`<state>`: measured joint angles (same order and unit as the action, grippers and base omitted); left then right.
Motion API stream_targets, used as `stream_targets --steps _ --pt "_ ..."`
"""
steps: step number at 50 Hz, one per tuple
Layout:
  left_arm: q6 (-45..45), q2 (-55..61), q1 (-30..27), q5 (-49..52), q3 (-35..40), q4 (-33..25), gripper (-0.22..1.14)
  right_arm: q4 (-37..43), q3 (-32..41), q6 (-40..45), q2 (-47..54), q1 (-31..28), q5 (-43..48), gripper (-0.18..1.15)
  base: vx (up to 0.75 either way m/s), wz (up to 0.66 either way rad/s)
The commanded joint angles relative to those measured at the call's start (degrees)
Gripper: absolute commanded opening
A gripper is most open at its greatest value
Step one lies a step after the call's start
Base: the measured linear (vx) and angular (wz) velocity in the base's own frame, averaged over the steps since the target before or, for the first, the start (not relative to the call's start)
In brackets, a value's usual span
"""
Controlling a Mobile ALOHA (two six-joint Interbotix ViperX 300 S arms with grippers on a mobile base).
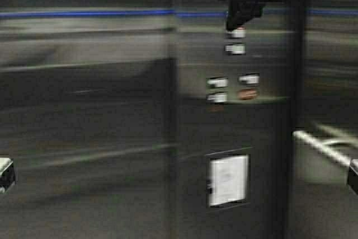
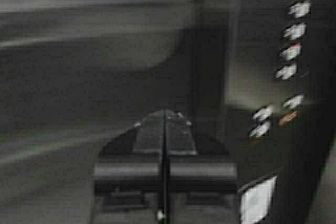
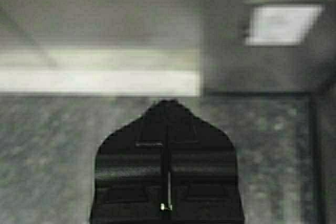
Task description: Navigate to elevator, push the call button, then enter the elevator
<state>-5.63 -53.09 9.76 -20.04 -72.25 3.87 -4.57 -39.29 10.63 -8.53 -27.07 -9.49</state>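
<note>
Inside elevator [image 1: 84, 110], facing steel wall; button panel [image 1: 232, 82] ahead right, handrail [image 1: 321, 146] far right. Left gripper [image 2: 164, 124] and right gripper [image 3: 167, 114] fingers both closed, empty.

Dim throughout, with heavy sideways motion blur smearing every view. Soft glare streaks the brushed steel elevator walls [image 1: 89, 110], a broad shadow darkens them, and the white rectangular notice [image 1: 227, 181] looks washed out.

High, left wrist views share button panel [image 1: 232, 82].
</note>
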Motion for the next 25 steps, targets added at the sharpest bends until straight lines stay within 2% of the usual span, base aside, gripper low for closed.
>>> stream_targets --steps 1,13,25 --pt "0.4 1.1 -0.1 -0.3 1.4 0.1 0.03 0.3 2.0 0.2 -0.8 0.1 1.4 0.05 -0.21 0.30" --pt "1.1 1.4 -0.1 -0.3 1.4 0.1 0.03 0.3 2.3 0.1 -1.8 0.1 1.8 0.05 -0.23 0.24" --pt "1.0 1.5 -0.1 -0.3 1.5 0.1 0.03 0.3 2.7 -0.1 -1.7 0.1 2.5 0.05 -0.23 0.12"
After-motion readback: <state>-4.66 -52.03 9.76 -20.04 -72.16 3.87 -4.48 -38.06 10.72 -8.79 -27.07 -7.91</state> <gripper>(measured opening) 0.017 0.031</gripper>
